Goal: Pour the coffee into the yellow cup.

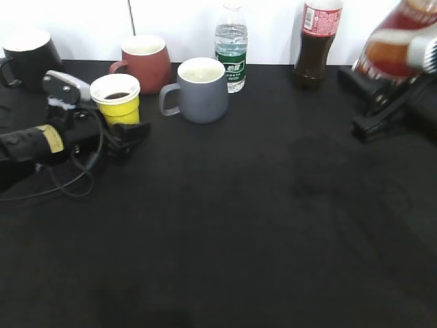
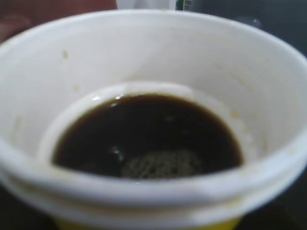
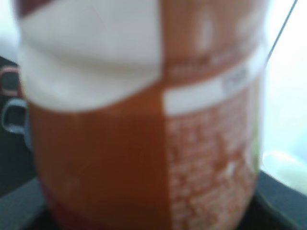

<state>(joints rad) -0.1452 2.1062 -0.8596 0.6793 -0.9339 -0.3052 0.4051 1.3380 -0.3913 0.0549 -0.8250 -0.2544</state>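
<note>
The yellow cup stands at the left of the black table, with dark liquid in its white inside; it fills the left wrist view. My left gripper sits around the cup's lower part, its fingers hidden in the wrist view. The coffee bottle, with its orange-red-white label, is blurred and lifted at the top right. It fills the right wrist view. My right gripper holds it from the side, far from the cup.
A red-brown mug and a grey mug stand just right of the cup. A black mug is at the far left. A water bottle and a cola bottle stand at the back. A cable loops by the left arm.
</note>
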